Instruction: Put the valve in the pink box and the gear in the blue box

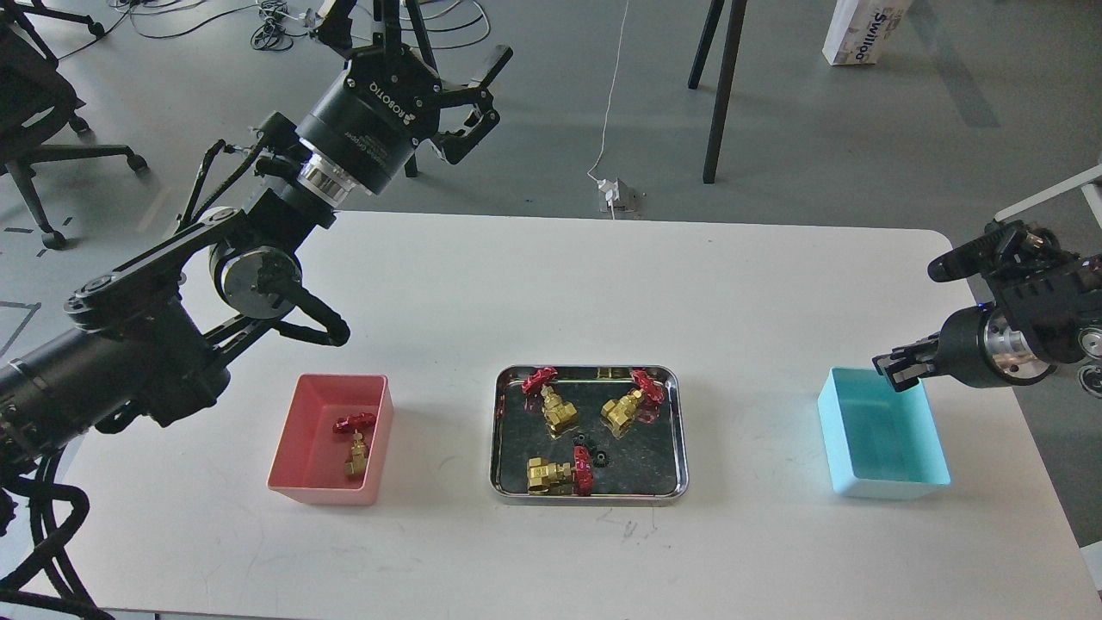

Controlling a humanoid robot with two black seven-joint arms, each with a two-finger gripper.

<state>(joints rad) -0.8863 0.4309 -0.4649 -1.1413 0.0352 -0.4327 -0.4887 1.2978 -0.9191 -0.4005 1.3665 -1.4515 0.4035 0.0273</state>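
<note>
One valve (355,441) in the pink box (297,479); three more wait in the steel tray (591,497).
Near to far: pink box front-left holds that valve, red handwheel up toward the far wall. Tray centre holds a valve (560,473) lying at the front edge, two small black gears (592,451) just behind it, then two valves (552,403) (631,404) at the back. Blue box (861,489) front-right, nothing visible inside. Right gripper (894,368) hangs over the blue box's far rim, seen dark and end-on, can't tell its opening or any load. Left gripper (472,103) is raised beyond the table's (551,275) far-left edge, fingers spread wide, holding nothing.
</note>
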